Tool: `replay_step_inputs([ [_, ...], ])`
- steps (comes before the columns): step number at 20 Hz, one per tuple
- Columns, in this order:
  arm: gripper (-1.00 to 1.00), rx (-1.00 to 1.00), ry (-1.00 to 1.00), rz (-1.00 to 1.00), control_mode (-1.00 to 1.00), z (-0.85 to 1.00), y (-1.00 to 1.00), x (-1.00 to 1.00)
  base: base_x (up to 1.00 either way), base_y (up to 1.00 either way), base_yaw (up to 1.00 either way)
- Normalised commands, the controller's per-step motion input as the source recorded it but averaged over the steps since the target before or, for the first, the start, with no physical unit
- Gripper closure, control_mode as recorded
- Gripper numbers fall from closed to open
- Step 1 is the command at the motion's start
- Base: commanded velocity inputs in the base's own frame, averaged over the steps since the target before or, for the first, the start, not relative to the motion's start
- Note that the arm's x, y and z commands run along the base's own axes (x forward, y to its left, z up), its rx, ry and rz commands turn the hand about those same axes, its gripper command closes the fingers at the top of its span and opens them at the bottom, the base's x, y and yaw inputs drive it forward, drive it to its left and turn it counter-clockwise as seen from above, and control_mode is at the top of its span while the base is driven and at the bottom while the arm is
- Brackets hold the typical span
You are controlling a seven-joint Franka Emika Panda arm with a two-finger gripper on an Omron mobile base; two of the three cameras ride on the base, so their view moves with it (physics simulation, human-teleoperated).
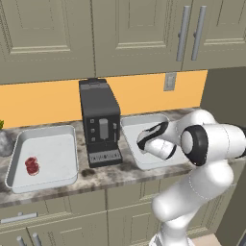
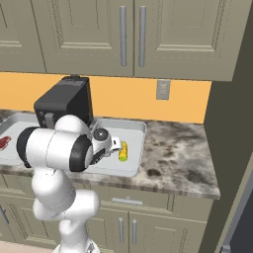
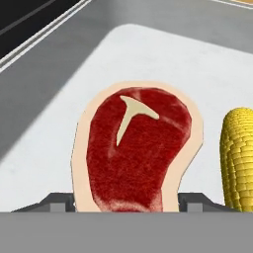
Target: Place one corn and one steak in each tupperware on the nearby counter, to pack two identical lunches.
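Two tupperware stand on the counter, one on each side of a black coffee machine. The left tupperware holds one steak. Over the right tupperware hangs my gripper, pointing down into it. In the hand view a second steak lies on the tray floor, its near end between my fingertips. The gripper looks open, with a thin gap at the right tip. A yellow corn lies just right of this steak, also seen as the corn in the right base view.
The coffee machine stands close to the left of my arm. Wall cabinets hang above, with an outlet on the orange backsplash. A grey object sits at the counter's far left. Bare stone lies right of the right tray.
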Motion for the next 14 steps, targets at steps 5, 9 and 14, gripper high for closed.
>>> replay_step_inputs([
  [5,-1.0,0.0,0.0,0.0,-1.0,0.6,0.0,0.0,0.0,0.0,0.0],
  [9,-1.0,0.0,0.05,0.0,-1.0,1.0,-0.05,0.0,0.0,0.0,0.0],
  [14,-1.0,-0.04,0.09,0.0,-1.0,1.0,-0.22,0.13,0.0,0.0,0.0],
])
